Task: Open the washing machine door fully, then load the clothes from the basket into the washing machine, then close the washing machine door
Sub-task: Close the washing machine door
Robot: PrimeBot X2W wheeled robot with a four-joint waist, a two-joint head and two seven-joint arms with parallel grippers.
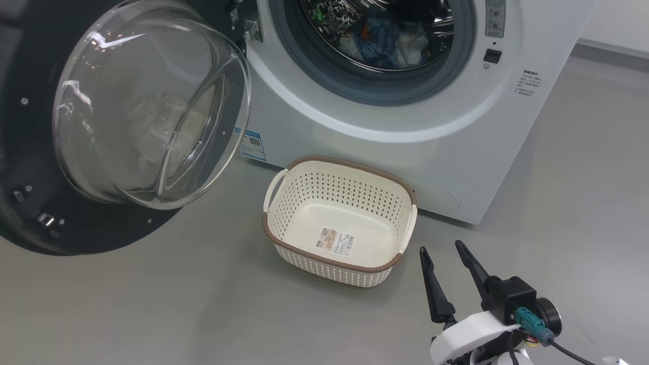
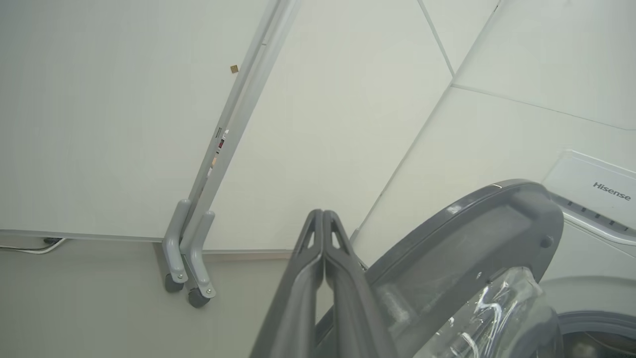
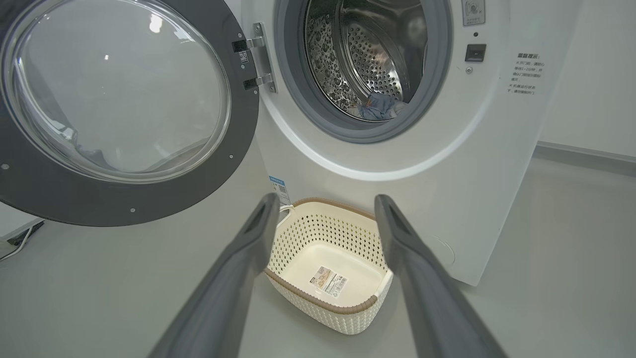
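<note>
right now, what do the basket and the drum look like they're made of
The basket looks like matte cream plastic: moulded rows of holes, brown rim. The drum looks like polished metal, probably steel: mirror-like glints and punched holes.

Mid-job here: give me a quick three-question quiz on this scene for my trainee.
1. True or false: the basket is empty apart from its sticker.
2. The washing machine door is: A shut, B swung open, C lying on the floor.
3. Fill in: the clothes lie inside the washing machine, in its ___.
Key: 1 true; 2 B; 3 drum.
</note>
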